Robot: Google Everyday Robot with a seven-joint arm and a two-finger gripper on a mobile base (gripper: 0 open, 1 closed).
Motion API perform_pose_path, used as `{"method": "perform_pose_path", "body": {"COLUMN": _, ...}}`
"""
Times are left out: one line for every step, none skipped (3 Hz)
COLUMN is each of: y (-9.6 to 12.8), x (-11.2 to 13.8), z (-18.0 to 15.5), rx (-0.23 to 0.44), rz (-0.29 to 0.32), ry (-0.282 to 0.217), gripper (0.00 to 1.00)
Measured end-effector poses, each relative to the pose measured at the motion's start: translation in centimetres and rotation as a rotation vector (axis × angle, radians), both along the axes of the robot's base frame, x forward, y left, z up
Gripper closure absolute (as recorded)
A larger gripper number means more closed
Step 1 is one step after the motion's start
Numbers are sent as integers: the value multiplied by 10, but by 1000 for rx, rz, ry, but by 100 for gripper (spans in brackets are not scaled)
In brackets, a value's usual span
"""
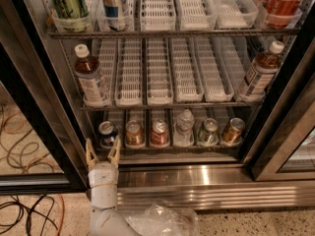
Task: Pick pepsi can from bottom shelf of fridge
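The fridge [44, 107] stands open, black-framed, with wire shelves. On the bottom shelf [167, 146], behind the steel sill, the blue pepsi can [107, 133] stands in the leftmost lane. To its right stand an orange-brown can [134, 133], a red can [159, 132], a clear bottle, a green can and a gold can. My gripper [102, 151] is open just below and in front of the pepsi can, its tan fingers pointing up at it, one on each side of the can's base. It holds nothing.
The steel base [197, 181] runs across the front below the shelf. Two tea bottles [91, 80] stand at the ends of the middle shelf. A glass door [290, 127] stands at right. Cables [19, 146] lie on the floor at left. Crumpled plastic [162, 220] lies beside my arm.
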State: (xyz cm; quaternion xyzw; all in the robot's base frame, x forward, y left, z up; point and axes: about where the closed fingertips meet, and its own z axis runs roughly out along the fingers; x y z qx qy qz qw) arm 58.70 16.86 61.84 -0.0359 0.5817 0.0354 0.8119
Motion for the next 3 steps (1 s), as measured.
{"method": "perform_pose_path", "body": {"y": 1, "x": 12, "z": 1, "rx": -2, "rz": 8, "ry": 6, "gripper": 32}}
{"method": "perform_pose_path", "body": {"y": 4, "x": 32, "z": 6, "rx": 1, "rz": 17, "ry": 11, "gripper": 32}}
{"method": "perform_pose_path", "body": {"y": 7, "x": 49, "z": 7, "rx": 1, "rz": 26, "ry": 20, "gripper": 33}}
